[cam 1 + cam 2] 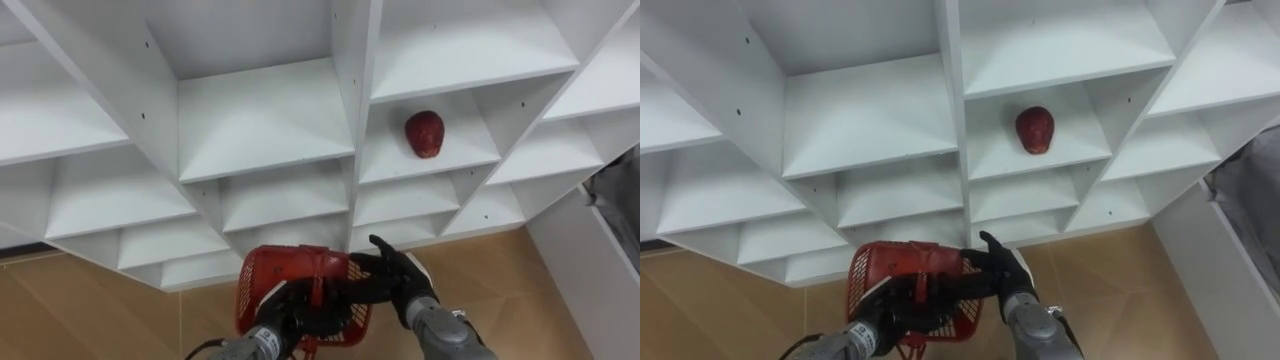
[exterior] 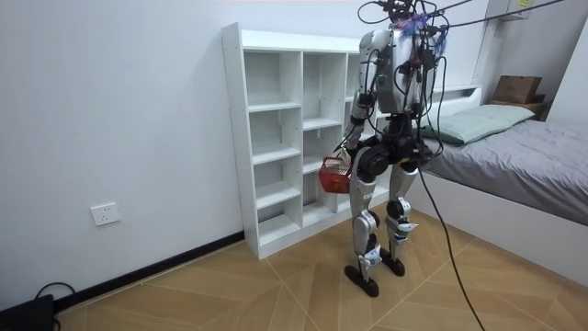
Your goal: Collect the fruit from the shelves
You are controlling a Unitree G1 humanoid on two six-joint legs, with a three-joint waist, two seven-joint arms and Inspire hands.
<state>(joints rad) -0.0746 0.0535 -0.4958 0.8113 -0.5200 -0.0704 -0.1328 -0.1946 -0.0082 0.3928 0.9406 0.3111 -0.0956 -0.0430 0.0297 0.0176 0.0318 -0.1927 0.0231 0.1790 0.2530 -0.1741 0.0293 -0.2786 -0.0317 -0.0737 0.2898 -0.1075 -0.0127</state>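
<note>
While the robot stands right at the white closet [image 1: 265,120], with a grey bed [image 2: 514,156] close by, a red basket [image 1: 275,275] hangs low in front of the bottom shelves. Its left hand [image 1: 272,322] is curled round the basket's handle. Its right hand [image 1: 402,280] lies spread on the rim. One fruit [image 1: 424,133], round, shiny and dark red, sits on a shelf higher up, to the right of the basket.

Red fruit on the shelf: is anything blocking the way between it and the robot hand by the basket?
Nothing visible does. The red fruit lies alone in an open-fronted compartment of the white closet. The right robot hand, open beside the red basket lower down, has only open air between it and the fruit.
</note>
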